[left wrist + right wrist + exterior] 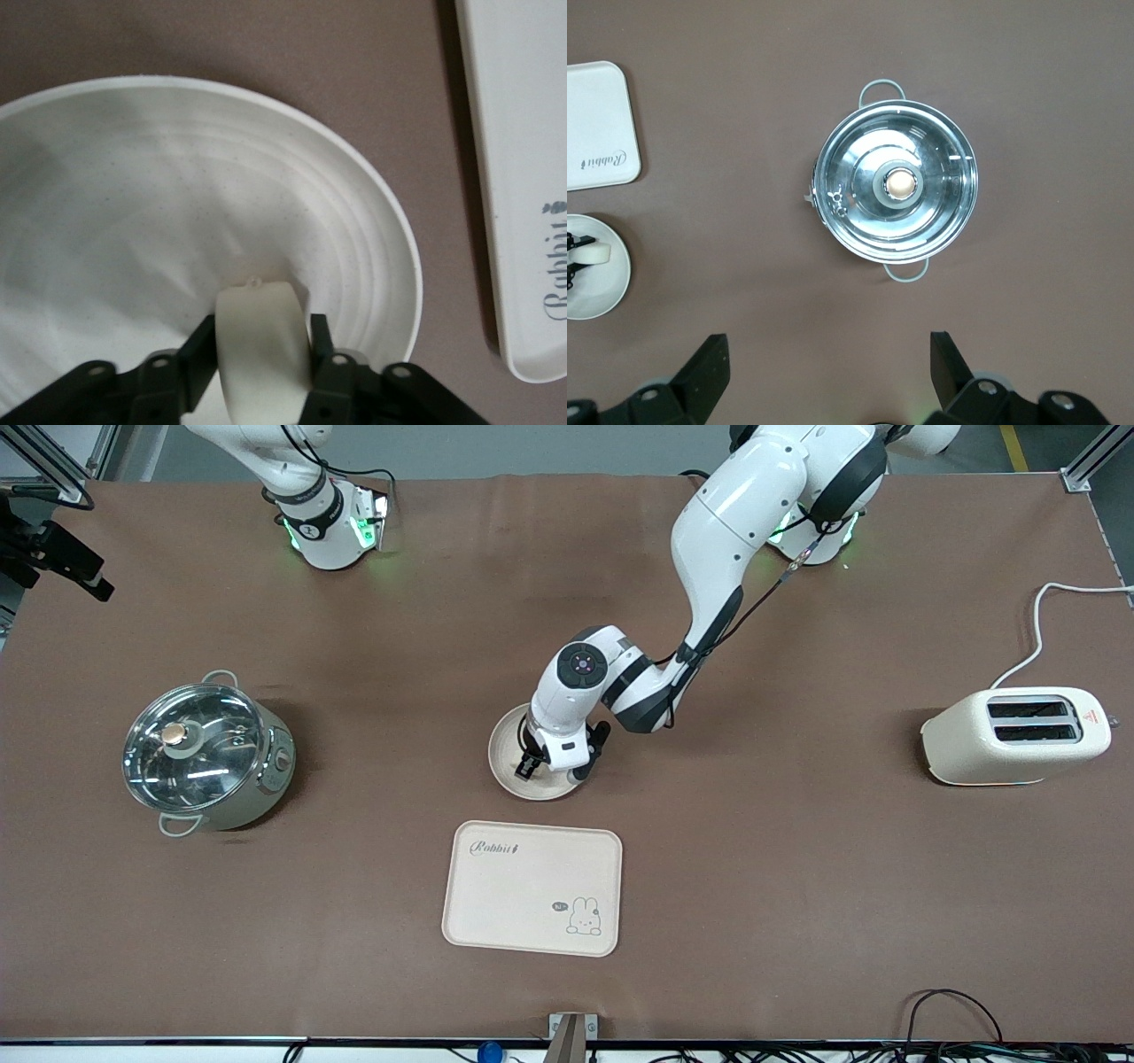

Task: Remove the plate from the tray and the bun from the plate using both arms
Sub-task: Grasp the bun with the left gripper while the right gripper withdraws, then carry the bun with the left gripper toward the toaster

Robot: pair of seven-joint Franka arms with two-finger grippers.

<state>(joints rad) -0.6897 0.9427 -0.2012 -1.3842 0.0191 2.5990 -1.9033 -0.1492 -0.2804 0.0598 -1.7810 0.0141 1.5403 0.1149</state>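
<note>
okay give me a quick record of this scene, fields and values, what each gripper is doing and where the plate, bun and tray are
left gripper: shut on the bun, low over the plate
right gripper: open, holding nothing, high above the table near the pot; this arm waits
plate: on the table near the middle, beside the tray and farther from the front camera than it
bun: between the left gripper's fingers, above the plate's inside
tray: bare, rabbit drawing on it
pot: glass lid on, toward the right arm's end
toaster: toward the left arm's end
</note>
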